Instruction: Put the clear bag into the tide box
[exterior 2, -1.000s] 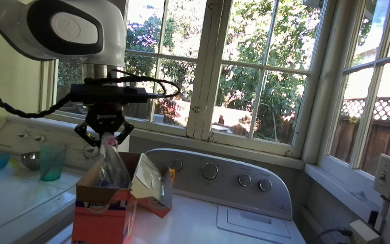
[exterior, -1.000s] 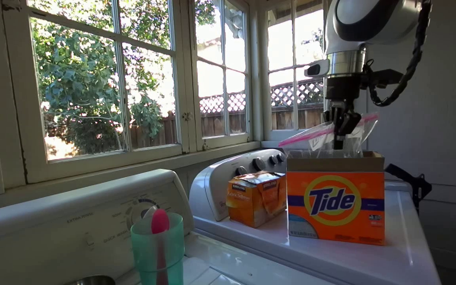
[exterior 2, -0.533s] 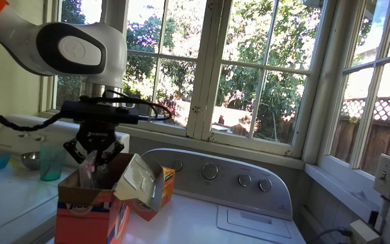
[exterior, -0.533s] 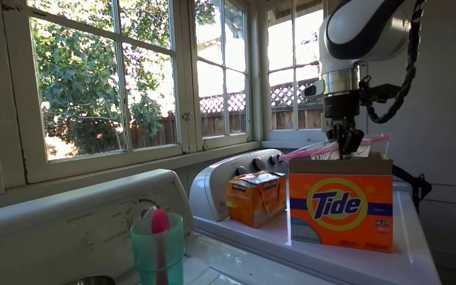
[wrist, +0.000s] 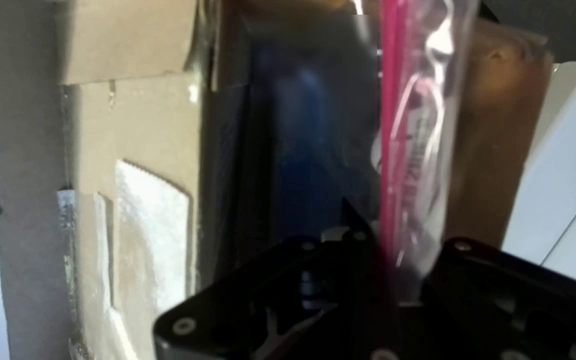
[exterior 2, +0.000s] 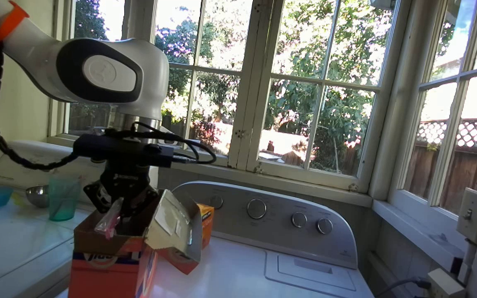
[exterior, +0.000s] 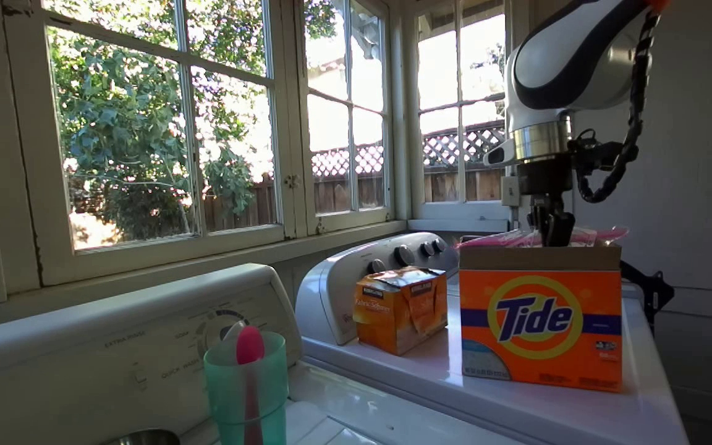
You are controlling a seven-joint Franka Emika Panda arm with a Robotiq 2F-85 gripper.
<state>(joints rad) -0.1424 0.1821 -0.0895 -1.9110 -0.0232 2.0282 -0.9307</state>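
Note:
The tide box (exterior: 540,330), large and orange, stands open-topped on the white machine; it also shows in an exterior view (exterior 2: 104,275). The clear bag (exterior: 498,237) is mostly inside it, its body hidden by the walls. Its pink seal strip lies near the rim, bent over beside the fingers in an exterior view (exterior 2: 109,221). In the wrist view the strip and clear plastic (wrist: 413,165) run up along the fingers. My gripper (exterior 2: 123,217) points down into the box opening, its tips partly hidden, and looks shut on the bag; it shows dark in the wrist view (wrist: 363,235).
The box's torn flap (exterior 2: 176,223) hangs open to the side. A smaller orange box (exterior: 400,312) stands close to the tide box. A green cup (exterior: 246,389) with a pink spoon stands on the neighbouring machine. Control panels (exterior 2: 263,215) and windows rise behind.
My gripper has moved down with the bag, from above the box to its opening. The bag's top has sunk to the rim and folded over. The tide box has shifted slightly.

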